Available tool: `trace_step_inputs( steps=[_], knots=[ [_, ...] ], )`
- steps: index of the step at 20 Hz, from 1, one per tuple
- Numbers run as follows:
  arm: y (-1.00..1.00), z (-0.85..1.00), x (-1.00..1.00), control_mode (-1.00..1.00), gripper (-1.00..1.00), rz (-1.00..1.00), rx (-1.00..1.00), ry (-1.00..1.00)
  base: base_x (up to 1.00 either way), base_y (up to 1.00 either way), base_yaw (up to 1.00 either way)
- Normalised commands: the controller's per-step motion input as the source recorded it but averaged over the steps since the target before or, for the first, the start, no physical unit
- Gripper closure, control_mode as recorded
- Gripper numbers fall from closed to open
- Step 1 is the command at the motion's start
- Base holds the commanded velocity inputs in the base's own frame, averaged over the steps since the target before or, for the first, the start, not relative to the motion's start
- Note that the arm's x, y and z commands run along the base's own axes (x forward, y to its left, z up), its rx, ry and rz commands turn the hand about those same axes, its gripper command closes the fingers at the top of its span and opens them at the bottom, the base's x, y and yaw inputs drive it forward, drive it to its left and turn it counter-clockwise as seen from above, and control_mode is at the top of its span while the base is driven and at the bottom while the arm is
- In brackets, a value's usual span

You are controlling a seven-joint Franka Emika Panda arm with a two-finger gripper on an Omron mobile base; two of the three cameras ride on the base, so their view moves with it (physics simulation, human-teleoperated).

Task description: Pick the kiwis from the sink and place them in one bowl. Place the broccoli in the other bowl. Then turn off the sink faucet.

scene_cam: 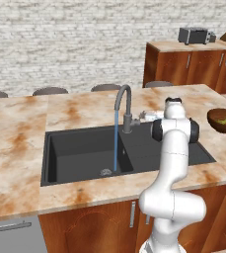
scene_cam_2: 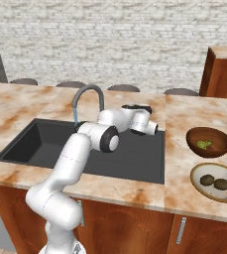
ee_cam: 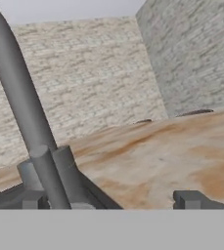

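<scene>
The grey gooseneck faucet (scene_cam: 124, 101) stands behind the dark sink (scene_cam: 80, 148), and a thin blue stream (scene_cam: 116, 143) runs down beside the drain (scene_cam: 106, 172). My gripper (scene_cam: 144, 115) hovers just right of the faucet's base, open; in the hand view its fingertips (ee_cam: 188, 199) stand wide apart, with the faucet's lever (ee_cam: 49, 178) and neck close at the left. Two brown kiwis (scene_cam_2: 207, 179) lie in the cream bowl (scene_cam_2: 219, 196). The yellow-green broccoli (scene_cam_2: 203, 144) lies in the dark wooden bowl (scene_cam_2: 221, 136).
Both bowls stand on the marble counter (scene_cam_2: 177, 163) right of the sink. Stool tops (scene_cam: 50, 91) line the island's far edge. A toaster (scene_cam: 193, 35) sits on the back cabinets.
</scene>
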Motion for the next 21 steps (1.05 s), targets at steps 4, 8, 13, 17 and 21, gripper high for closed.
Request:
trace_step_inputs(
  steps=[4,8,13,17,21],
  knots=[
    [1.0,-0.06,0.0,-1.0,-1.0,0.04,-0.04,0.0,0.0,0.0,0.0],
    [0.59,0.0,0.26,-1.0,-1.0,0.11,0.0,0.0,0.0,0.0,0.0],
    [0.89,0.05,0.34,-1.0,-1.0,0.24,-0.03,0.0,0.0,0.0,0.0],
    [1.0,0.3,0.23,-1.0,-1.0,0.23,-0.18,0.0,0.0,0.0,0.0],
    [1.0,0.34,0.04,-1.0,-1.0,0.19,-0.26,0.0,0.0,0.0,0.0]
  ],
)
